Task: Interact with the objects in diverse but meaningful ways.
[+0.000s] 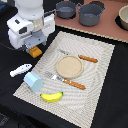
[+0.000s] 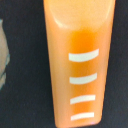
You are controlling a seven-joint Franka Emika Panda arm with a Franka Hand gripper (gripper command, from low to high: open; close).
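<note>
A woven beige placemat is lying on the black table, reaching out from just beside the tool toward the exterior view's right; a round tan plate is sitting at its middle, near the tool; a knife and a fork, both orange-handled, are flanking the plate; a brown board is lying beyond the mat, well apart from the tool.

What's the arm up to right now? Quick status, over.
Gripper low over the orange block, jaws open. Block fills the wrist view, off the placemat edge. Fish, cup, banana untouched. Nothing blocking.
</note>
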